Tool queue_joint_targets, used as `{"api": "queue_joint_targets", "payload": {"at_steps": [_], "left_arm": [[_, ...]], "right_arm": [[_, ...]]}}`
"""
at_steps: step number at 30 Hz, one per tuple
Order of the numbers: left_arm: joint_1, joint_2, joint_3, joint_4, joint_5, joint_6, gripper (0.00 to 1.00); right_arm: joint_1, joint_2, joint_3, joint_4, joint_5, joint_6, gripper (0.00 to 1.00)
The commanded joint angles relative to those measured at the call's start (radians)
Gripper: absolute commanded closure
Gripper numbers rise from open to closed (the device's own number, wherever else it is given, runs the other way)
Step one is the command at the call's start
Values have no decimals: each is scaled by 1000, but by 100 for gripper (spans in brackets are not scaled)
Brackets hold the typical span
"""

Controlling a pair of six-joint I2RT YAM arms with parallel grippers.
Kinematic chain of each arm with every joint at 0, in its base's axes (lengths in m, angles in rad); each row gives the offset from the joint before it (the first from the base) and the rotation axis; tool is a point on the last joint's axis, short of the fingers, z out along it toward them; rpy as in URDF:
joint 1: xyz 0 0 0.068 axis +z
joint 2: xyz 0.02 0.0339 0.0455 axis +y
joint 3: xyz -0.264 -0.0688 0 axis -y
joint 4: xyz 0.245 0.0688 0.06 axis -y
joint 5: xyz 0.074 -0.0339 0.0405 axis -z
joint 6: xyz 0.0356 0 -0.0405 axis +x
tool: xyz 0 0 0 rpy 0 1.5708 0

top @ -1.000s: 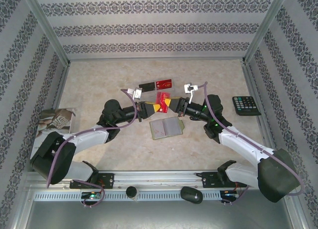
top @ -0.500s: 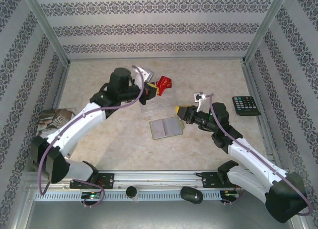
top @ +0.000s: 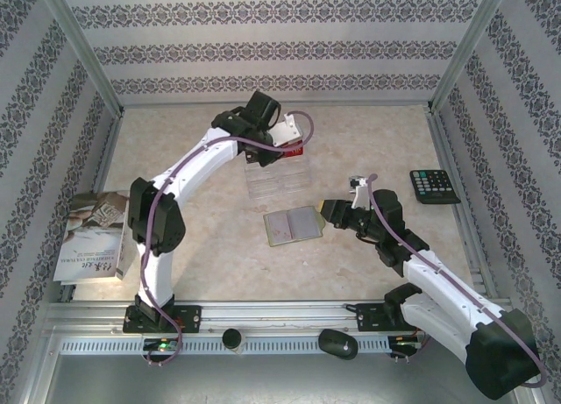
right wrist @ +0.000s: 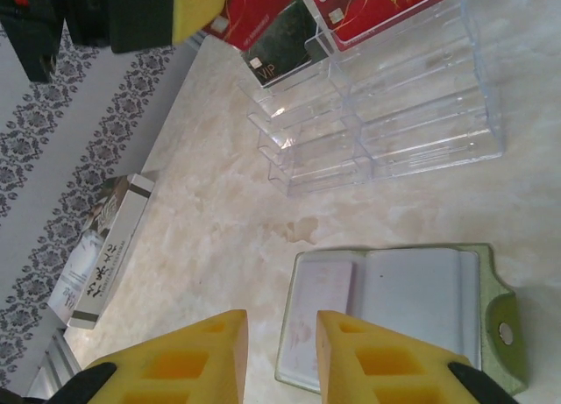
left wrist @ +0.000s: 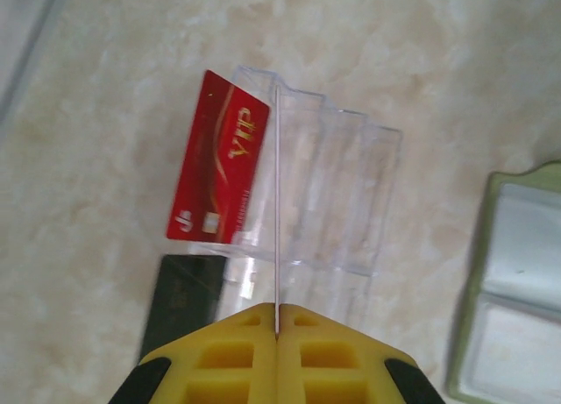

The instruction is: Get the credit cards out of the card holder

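The card holder (top: 294, 224) lies open on the table, olive-green outside and pale grey inside (right wrist: 394, 308); it also shows at the right edge of the left wrist view (left wrist: 517, 290). My left gripper (top: 279, 145) is shut on a red card (right wrist: 254, 14) above a clear tiered rack (top: 280, 176). From that wrist the held card appears edge-on as a thin line (left wrist: 277, 202) rising from the gripper (left wrist: 277, 309). A red VIP card (left wrist: 219, 172) and a black card (left wrist: 180, 303) rest in the rack. My right gripper (right wrist: 282, 321) stands open and empty just right of the holder (top: 331, 213).
A black calculator (top: 434, 187) sits at the right side of the table. A printed booklet (top: 92, 237) lies at the left edge. Patterned walls close in the table on three sides.
The left arm has carried the red card from the middle of the table back to the clear rack. The right gripper has come off the card and drawn back beside the holder.
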Motion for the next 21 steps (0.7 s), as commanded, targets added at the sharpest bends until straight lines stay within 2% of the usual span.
{"api": "queue_joint_targets", "payload": {"at_steps": [1,4,11,21], "left_arm": [[-41,67,119,-162,-115,149,100],[-50,144,220,-234,-133,178,100],[-55,205,307,-220,-157,204,100],[-50,257,326,-142,-192,200,100]], "right_arm": [[-14,5,-15,9,1,7,73],[-19,19,-14,14,-3,4,73],[-27,48,-11,25,-17,1,73],[-36,54,-11,28,-23,-2,73]]}}
